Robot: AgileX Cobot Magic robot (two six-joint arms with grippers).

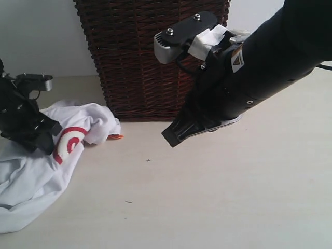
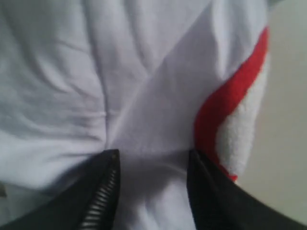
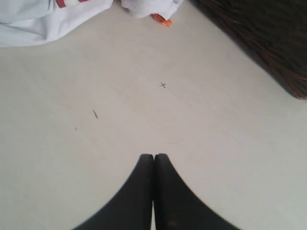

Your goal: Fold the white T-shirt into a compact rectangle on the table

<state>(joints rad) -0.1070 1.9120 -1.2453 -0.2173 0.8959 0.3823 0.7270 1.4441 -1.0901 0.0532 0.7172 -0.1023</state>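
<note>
crumpled shirt on the left, nothing folded yet

white t-shirt [image 1: 28, 176] lies in a loose heap at the left edge of the table [image 1: 218, 197], running out of the exterior view at the left. it is bunched, not spread. the red-edged fuzzy lettering [image 1: 70, 141] is curled over on itself. the orange neck tag [image 1: 116, 136] pokes out on the heap's right side, just in front of the wicker basket [image 1: 145, 62].

left gripper [image 2: 151, 160] is down on the heap beside the lettering. its 2 fingers [image 2: 103, 187] stand apart, with cloth lying smooth between them rather than gathered into a ridge. i judge it spread and holding nothing, though the tips are close against the fabric.

further right, the right gripper [image 3: 153, 158] hangs above bare table, well apart from the shirt, its fingers pressed together on nothing.

handling, as a judgement: this is thin cotton, light and limp. it will sag and drag rather than keep a shape, and a pinch may catch 2 layers at once. the fuzzy lettering is thicker and will resist a crisp crease. the best holds would be seams and edges, at the shoulders or hem corners, 1 per gripper, then lift and pull apart to flatten it before any fold. those corners are buried in the heap and i cannot pick them out.
</note>
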